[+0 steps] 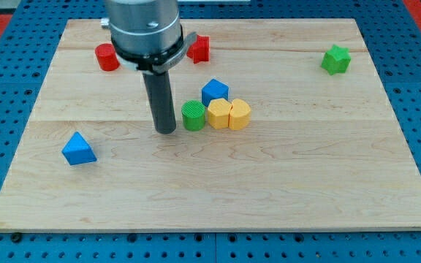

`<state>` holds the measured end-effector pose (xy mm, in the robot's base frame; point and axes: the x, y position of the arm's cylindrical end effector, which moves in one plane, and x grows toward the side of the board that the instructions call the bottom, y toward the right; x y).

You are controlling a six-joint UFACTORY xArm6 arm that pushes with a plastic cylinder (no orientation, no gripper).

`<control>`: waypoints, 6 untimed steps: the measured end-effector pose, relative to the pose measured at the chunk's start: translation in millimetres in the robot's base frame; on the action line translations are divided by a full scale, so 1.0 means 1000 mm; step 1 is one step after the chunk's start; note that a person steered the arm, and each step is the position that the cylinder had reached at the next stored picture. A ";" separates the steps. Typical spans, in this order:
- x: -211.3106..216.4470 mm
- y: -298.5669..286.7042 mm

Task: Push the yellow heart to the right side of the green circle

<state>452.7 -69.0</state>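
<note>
The green circle (193,115) sits near the board's middle. Touching its right side is a yellow block (218,114), and a second yellow block (240,115) touches that one on the right; I cannot tell which is the heart. A blue block (214,91) sits just above them. My tip (166,130) rests on the board just left of the green circle, close to it.
A red cylinder (107,57) lies at the upper left, a red star-like block (199,49) beside the arm at the top, a green star (335,59) at the upper right, and a blue triangle (78,149) at the lower left. The wooden board (305,183) lies on a blue pegboard.
</note>
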 end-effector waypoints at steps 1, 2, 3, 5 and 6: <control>-0.013 0.013; -0.015 0.040; -0.018 0.053; 0.024 0.011; 0.024 0.050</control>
<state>476.5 -18.8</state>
